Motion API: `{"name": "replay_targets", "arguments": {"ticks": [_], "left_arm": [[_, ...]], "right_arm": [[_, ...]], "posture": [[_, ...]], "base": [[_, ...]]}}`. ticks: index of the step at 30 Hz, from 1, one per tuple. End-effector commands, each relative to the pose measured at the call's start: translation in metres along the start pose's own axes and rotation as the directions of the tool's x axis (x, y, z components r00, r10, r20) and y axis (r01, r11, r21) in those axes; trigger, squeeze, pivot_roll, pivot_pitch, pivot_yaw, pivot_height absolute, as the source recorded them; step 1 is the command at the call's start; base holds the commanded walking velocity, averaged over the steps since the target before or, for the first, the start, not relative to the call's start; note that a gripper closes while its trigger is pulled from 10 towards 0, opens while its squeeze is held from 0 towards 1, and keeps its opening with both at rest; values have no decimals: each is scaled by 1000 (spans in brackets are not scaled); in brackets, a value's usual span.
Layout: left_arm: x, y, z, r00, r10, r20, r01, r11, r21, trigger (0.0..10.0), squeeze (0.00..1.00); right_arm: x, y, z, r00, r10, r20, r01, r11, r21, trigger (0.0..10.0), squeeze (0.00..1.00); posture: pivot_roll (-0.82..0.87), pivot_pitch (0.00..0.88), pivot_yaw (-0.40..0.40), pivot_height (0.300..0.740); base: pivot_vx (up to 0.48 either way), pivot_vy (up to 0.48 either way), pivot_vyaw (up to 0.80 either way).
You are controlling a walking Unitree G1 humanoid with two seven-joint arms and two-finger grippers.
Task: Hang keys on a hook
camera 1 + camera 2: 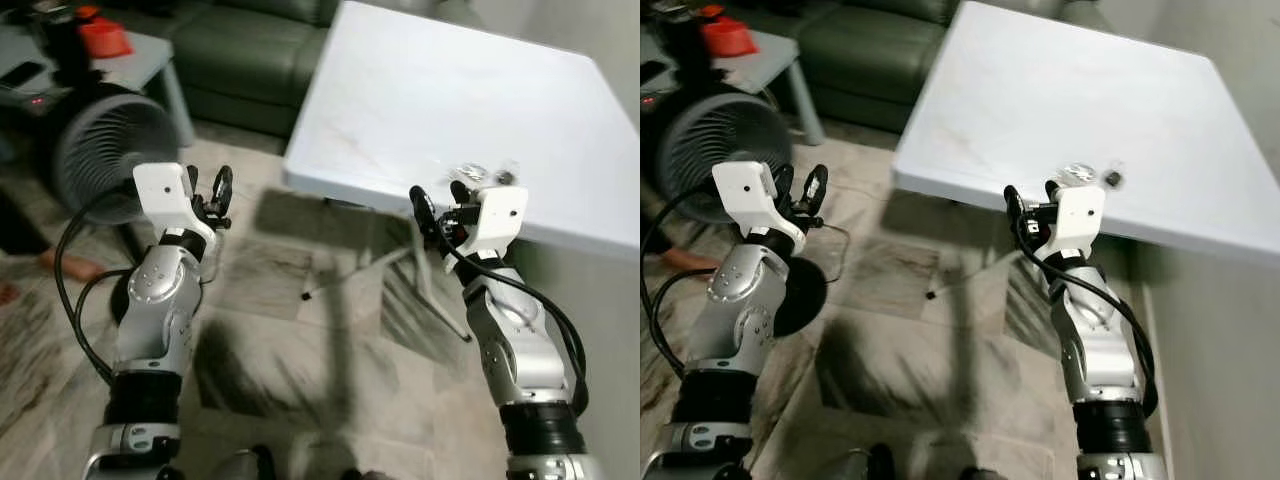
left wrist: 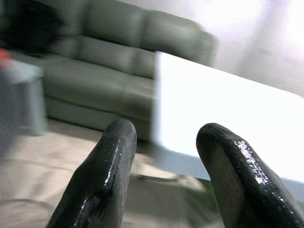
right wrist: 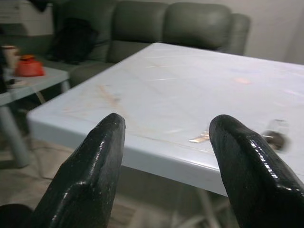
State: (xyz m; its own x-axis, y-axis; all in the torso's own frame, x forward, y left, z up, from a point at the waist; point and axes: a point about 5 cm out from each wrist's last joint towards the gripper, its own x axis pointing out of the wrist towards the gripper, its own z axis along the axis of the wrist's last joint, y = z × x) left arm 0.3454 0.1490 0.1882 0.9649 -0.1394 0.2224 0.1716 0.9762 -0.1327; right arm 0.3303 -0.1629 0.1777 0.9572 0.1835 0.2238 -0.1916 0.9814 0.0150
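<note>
Near the front edge of the white tabletop, in the left eye view, the keys lie as a small blurred cluster just beyond the right pincer, which is raised in front of that edge with its black fingers spread and nothing between them. On the robot's left, the left pincer is lifted over the tiled floor, released and empty, well apart from the tabletop. A round grey fan stands behind it, with a green sofa further back.

From the right eye, the keys sit just past the right pincer's white housing.

Through the left wrist camera, the two fingers stand apart, aimed at the sofa and the tabletop's corner.

Through the right wrist camera, the fingers gape wide before the tabletop edge; the keys rest blurred on the surface beyond one fingertip.
</note>
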Motion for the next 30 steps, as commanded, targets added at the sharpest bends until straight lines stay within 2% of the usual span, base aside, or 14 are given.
{"name": "replay_targets", "arguments": {"ticks": [1, 4, 14, 30], "left_arm": [[-1, 3, 1, 1000, 3, -1, -3, 1000, 12, 10000, 0], [-1, 1, 1, 1000, 3, 2, -3, 1000, -1, 10000, 0], [0, 1, -3, 1000, -1, -29, 1, 1000, 11, 10000, 0], [-1, 3, -2, 1000, 2, -26, -1, 1000, 11, 10000, 0]], "right_arm": [[0, 0, 3, 1000, 0, 7, 0, 1000, -9, 10000, 0], [0, 0, 4, 1000, 4, 13, -4, 1000, -9, 10000, 0], [-1, 2, 5, 1000, 13, 25, -13, 1000, -9, 10000, 0], [-2, 2, 5, 1000, 14, 22, -14, 1000, -11, 10000, 0]], "posture": [[58, 148, -93, 740], [58, 144, -93, 740], [58, 137, -95, 740], [58, 150, -97, 740]], "base": [[0, 0, -681], [0, 0, -681], [0, 0, 0], [332, 0, 0]]}}
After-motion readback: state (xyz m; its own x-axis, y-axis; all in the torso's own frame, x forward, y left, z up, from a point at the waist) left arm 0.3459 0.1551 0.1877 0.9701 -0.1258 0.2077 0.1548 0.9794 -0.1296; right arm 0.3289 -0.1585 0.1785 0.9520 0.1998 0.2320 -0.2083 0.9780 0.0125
